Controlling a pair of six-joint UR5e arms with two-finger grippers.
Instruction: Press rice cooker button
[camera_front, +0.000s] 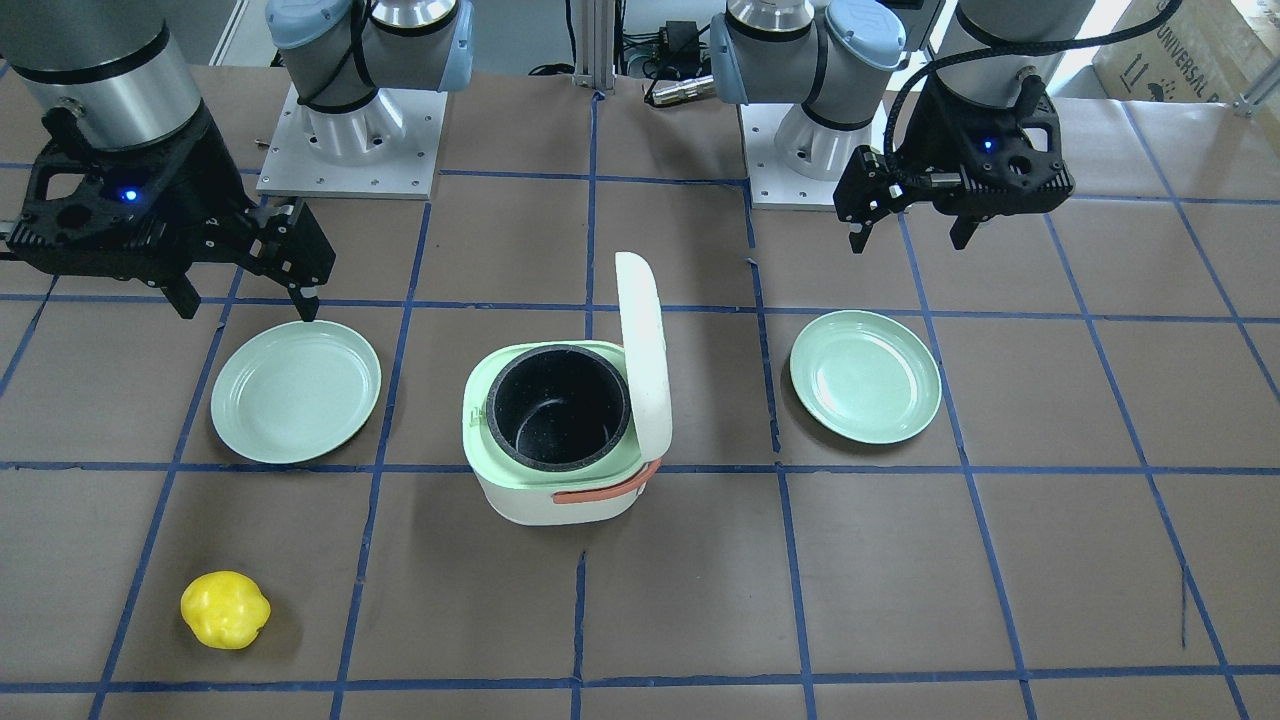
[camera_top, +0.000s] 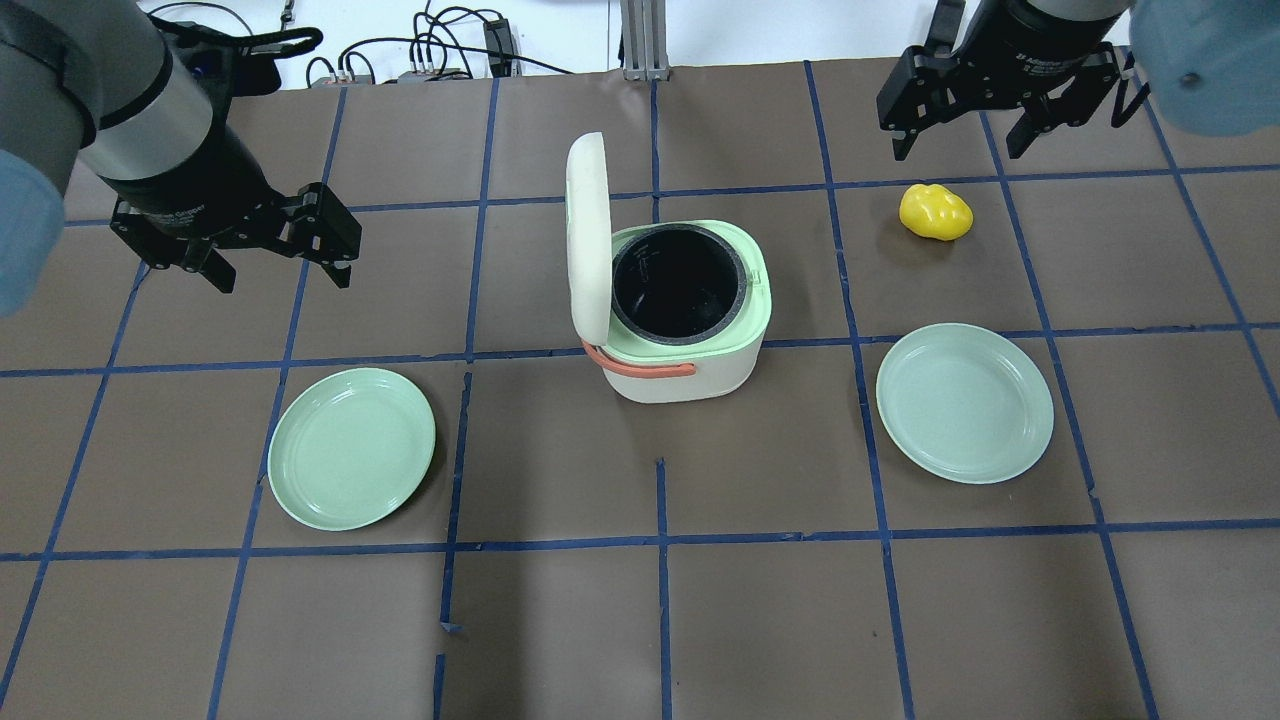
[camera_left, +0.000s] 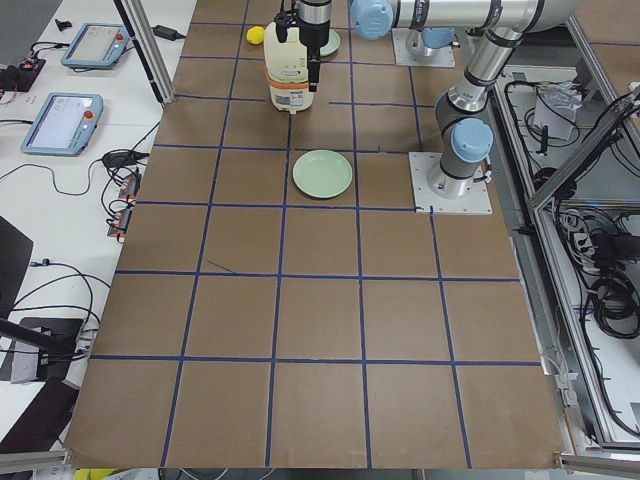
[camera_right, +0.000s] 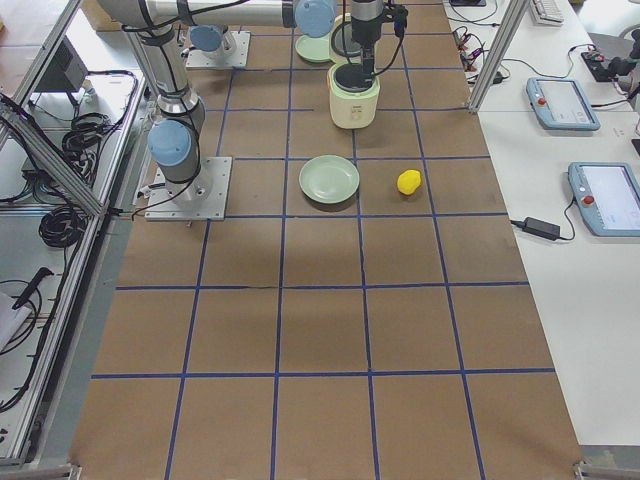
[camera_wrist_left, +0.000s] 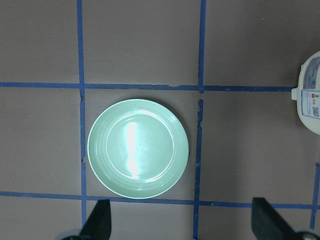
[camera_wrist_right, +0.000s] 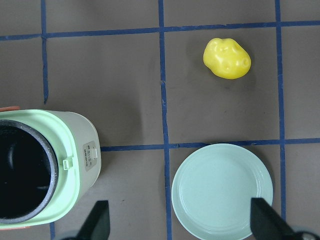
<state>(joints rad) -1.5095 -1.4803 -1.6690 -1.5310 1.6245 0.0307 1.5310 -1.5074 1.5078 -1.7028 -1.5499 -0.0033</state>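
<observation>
While left fingers (camera_top: 338, 262), right fingers (camera_top: 899, 140) hover, rice cooker (camera_top: 722, 372) sits between.

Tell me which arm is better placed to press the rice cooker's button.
Right, most likely. The button panel on the rice cooker faces the right end effector's side, while the upright lid stands between it and the left end effector.

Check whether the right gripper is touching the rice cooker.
Apart. The overhead view shows the right gripper hanging well off to the side of the rice cooker, with bare table plainly between them.
</observation>
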